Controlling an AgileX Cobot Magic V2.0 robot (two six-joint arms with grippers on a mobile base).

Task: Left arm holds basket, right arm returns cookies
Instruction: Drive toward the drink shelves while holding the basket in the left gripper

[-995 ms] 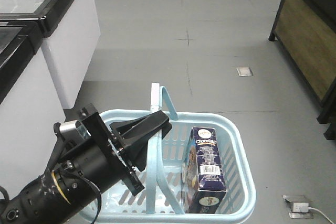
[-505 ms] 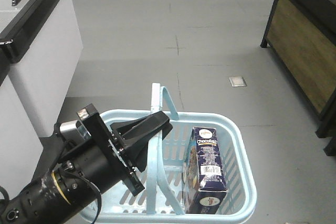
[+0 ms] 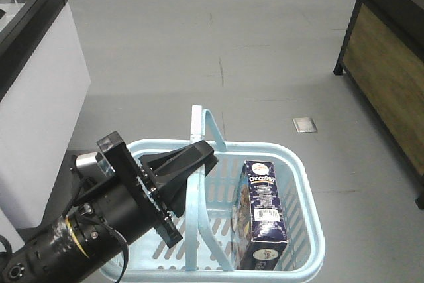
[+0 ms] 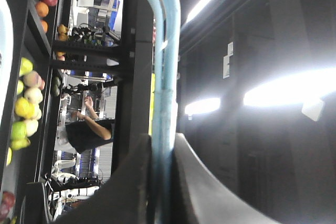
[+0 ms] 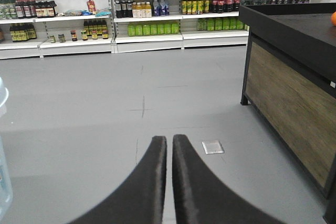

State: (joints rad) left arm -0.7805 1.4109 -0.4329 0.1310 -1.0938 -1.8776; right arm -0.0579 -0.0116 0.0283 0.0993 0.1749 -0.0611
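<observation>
In the basket (image 3: pixel 301 183), cookies (image 3: pixel 262 213) right of left pincer (image 3: pixel 202 157), clamped on handle (image 3: pixel 212 127), right pincer (image 5: pixel 169 140) together.

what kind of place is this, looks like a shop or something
Most likely a supermarket, or a mock-up of one: shelves of bottled drinks line the back wall, fruit sits on a dark rack, and a light blue shopping basket holds a cookie box.

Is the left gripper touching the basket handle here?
Touching. The left wrist view shows the basket handle clamped between the fingers of the left gripper, with no gap on either side.
</observation>
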